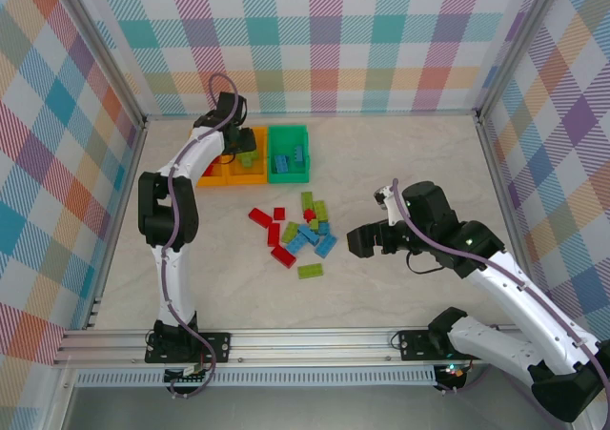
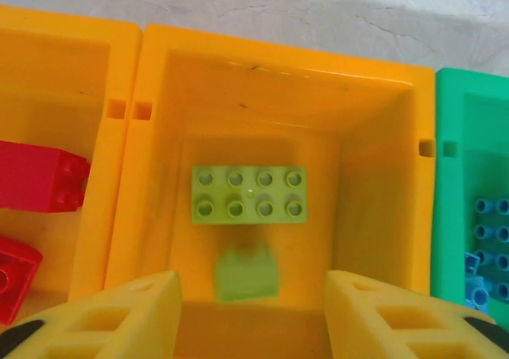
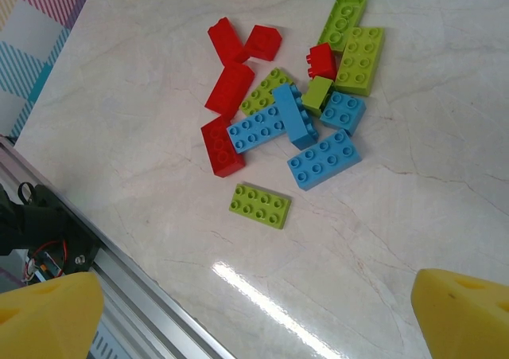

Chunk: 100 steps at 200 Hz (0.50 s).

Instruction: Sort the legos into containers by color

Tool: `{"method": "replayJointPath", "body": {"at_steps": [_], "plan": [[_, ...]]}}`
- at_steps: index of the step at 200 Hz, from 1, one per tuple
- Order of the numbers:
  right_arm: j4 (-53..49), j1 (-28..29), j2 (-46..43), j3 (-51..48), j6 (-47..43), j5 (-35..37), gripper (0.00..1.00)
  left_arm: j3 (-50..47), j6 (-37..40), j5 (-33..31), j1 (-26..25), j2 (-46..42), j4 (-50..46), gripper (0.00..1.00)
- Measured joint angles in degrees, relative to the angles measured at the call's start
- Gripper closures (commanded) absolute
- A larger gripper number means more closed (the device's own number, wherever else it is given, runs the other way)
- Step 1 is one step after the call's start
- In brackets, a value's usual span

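- The left gripper (image 2: 253, 319) hangs over the middle orange bin (image 2: 278, 64), its yellow fingers apart and gripping nothing; a small blurred lime brick (image 2: 246, 273) sits loose between them.
- The right gripper (image 3: 254, 319) hovers wide open and empty above the table (image 3: 398, 239).
- The loose legos (image 3: 324, 160) cluster around the table's middle, many touching or overlapping.
- I judge them light, rigid and smooth, so it seems best to pinch across the flat long sides, not the studs.
- A lone lime brick (image 3: 260, 205) toward the near edge looks easiest.
- The bins stand toward the far left corner:
- The left orange bin (image 2: 48, 33) holds red bricks (image 2: 40, 177).
- The middle bin holds a long lime brick (image 2: 250, 193).
- The green bin (image 2: 469, 88) holds blue bricks (image 2: 487, 239).
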Motion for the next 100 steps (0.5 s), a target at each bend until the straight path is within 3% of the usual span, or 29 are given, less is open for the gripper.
{"method": "replayJointPath", "body": {"at_steps": [26, 52, 82, 100], "plan": [[0.26, 0.0, 1.05, -0.02, 0.39, 0.02, 0.0, -4.2, -1.57, 1.84, -0.07, -4.68, 0.04, 0.44], [1.81, 0.0, 2.82, -0.15, 0.81, 0.15, 0.0, -15.58, -6.64, 2.99, -1.22, -17.81, 0.26, 0.43], [4.63, 0.0, 5.95, -0.44, 1.09, -0.04, 0.0, -29.99, -18.95, 1.81, -6.93, -37.03, 0.26, 0.43], [6.27, 0.0, 8.22, -0.44, 1.27, -0.68, 0.0, -37.11, -27.74, 0.81, -10.95, -43.8, 0.26, 0.37]]}}
